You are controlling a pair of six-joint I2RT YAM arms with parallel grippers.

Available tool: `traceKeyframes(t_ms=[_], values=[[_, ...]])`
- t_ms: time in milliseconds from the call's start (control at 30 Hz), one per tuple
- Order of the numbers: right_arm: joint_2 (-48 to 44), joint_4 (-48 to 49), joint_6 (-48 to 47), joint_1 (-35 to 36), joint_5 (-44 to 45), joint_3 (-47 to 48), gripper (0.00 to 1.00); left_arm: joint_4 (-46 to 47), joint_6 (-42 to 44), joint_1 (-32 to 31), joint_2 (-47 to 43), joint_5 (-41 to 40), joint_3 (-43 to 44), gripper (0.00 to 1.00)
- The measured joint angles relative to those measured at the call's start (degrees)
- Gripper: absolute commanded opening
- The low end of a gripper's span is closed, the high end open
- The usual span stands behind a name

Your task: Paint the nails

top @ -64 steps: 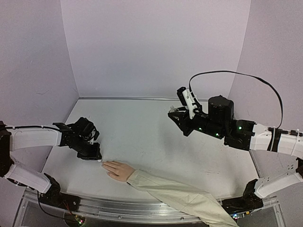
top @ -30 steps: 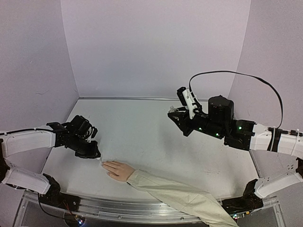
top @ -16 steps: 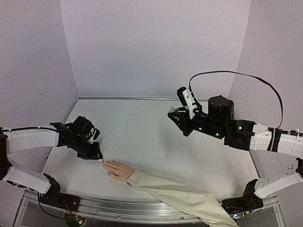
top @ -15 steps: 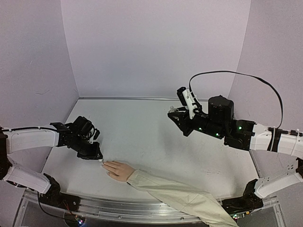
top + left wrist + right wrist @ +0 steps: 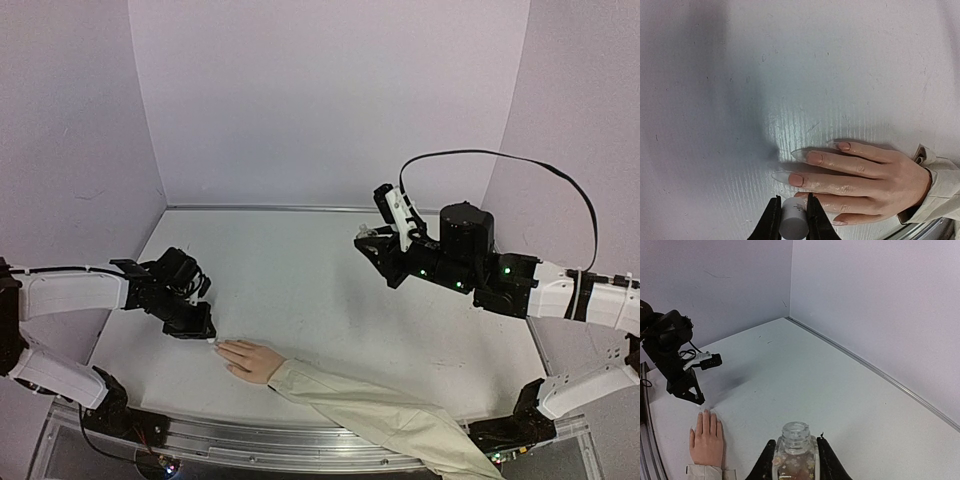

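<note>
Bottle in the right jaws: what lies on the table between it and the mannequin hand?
Nothing. In the right wrist view, only bare table shows between the bottle and the hand.

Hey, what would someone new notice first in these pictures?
A mannequin hand lies flat at the near edge of the table, with long nails. The left gripper holds a white cap by its fingers. The right gripper holds an open bottle up over the table's right side.

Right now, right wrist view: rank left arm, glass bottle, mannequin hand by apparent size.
1. left arm
2-3. glass bottle and mannequin hand: look alike; bottle is nearest the camera and cropped, so unranked.
</note>
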Motion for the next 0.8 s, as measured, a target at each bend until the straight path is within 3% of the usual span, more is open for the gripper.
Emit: traceKeyframes(t_ms=[800], values=[[0.2,0.0,0.0,0.0,-0.2,0.0,0.00,0.1,0.5,0.0,1.8,-3.4,0.0,0.00]])
